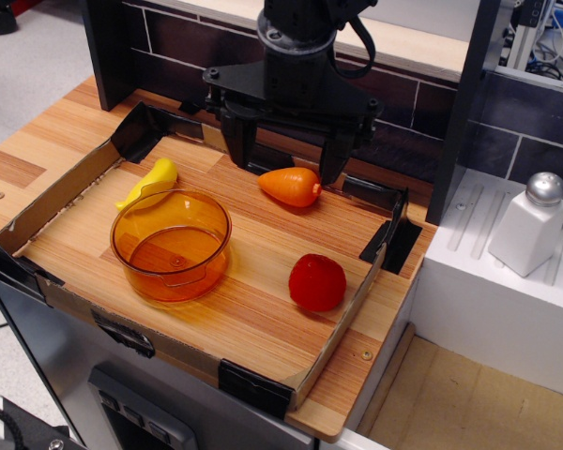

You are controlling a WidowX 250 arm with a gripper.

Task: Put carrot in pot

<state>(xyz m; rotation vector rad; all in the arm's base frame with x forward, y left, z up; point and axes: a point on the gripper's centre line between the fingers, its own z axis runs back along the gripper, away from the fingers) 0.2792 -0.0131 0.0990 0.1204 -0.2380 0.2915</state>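
View: the single camera looks down at an angle onto a wooden counter with a low cardboard wall fenced around its working area.

Landmark: the pot (172,244), a round see-through orange bowl with straight sides, stands upright on the wood in the left half of the fenced area; every place below is given from it.

Pot contents: nothing lies inside; the wood grain shows through its bottom.

Carrot (290,187): lies on its side on the wood, up and to the right of the pot and well apart from it, thick end to the right and pointed tip to the left.

Claw (292,158): black, hanging from above at the back of the fenced area, up and right of the pot. Its two fingers (241,141) are spread wide, one on each side of the carrot, tips well above the wood. The carrot lies below the gap; I cannot tell whether either finger touches it.

Banana (151,181): a yellow toy, lying just behind the pot's far-left rim, partly hidden by that rim.

Tomato (317,282): a round red toy, right of the pot and a little nearer the camera, apart from it, close to the right-hand cardboard wall (355,300).

Salt shaker (531,223): white with a silver cap, far right of the pot, outside the fence on a white ridged surface.
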